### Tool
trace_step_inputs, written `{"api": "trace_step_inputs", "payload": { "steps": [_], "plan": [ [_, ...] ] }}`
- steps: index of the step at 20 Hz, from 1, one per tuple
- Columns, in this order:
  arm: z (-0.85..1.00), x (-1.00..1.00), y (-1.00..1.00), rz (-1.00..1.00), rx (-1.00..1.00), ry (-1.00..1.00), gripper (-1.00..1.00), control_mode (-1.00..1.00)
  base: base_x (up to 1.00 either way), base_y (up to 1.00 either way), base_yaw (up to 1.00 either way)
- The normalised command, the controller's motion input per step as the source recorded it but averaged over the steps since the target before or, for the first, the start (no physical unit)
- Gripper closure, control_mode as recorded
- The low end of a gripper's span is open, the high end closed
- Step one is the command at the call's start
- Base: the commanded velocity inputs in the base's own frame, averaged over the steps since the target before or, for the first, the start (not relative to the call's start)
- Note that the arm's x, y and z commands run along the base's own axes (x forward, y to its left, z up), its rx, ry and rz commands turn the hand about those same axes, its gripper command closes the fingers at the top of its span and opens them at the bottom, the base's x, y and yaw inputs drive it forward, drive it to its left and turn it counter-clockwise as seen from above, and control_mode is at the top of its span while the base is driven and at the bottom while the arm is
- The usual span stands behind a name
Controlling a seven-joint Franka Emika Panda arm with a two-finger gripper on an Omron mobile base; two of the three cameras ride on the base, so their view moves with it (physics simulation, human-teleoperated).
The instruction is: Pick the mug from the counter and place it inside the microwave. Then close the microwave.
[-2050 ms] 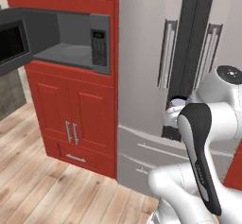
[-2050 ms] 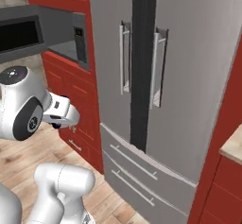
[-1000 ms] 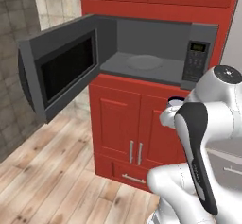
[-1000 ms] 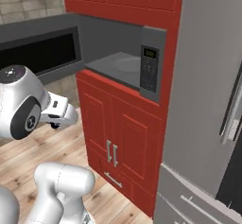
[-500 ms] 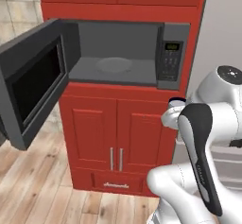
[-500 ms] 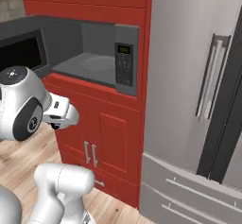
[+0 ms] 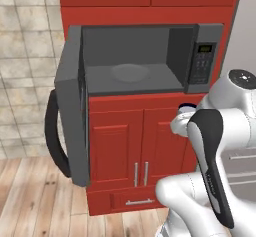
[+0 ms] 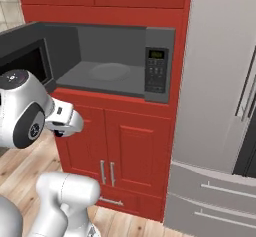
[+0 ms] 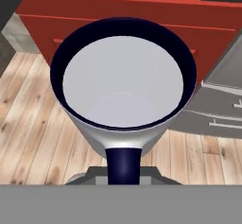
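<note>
Microwave — grey, set into a bay of red cabinetry, cavity open. Round turntable lies flat on the cavity floor with nothing on it. Keypad panel with a small green display stands on the right of the opening; in the right base view the same panel faces the camera.

Microwave door — swung out to the left and seen nearly edge-on in the left base view, its thick black curved handle bowing outward from the outer face. In the right base view the door's dark glass shows at the left edge, behind the arm.

Mug — pale grey-white body, dark rim, seen from above in the hand view. It sits upright against the gripper, its dark blue handle at its near wall, between the fingers; the mug hangs over wooden floor with no other support, so the gripper grips it. In the left base view its rim peeps out just beside the arm's wrist, below the microwave's lower right corner and in front of the red cabinet doors.

Refrigerator — grey, right of the cabinetry, drawer fronts with bar handles below.
</note>
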Motion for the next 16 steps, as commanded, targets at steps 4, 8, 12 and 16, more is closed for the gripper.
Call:
{"api": "trace_step_inputs", "payload": {
  "steps": [4,8,12,16],
  "plan": [
    [0.00,0.00,0.00,0.00,0.00,0.00,1.00,1.00,0.17,0.22,-0.10],
    [0.00,0.00,0.00,0.00,0.00,0.00,1.00,1.00,0.29,0.00,0.00],
    [0.00,0.00,0.00,0.00,0.00,0.00,1.00,1.00,0.21,-0.13,0.00],
    [0.00,0.00,0.00,0.00,0.00,0.00,1.00,1.00,0.12,-0.05,0.00]
  ]
}}
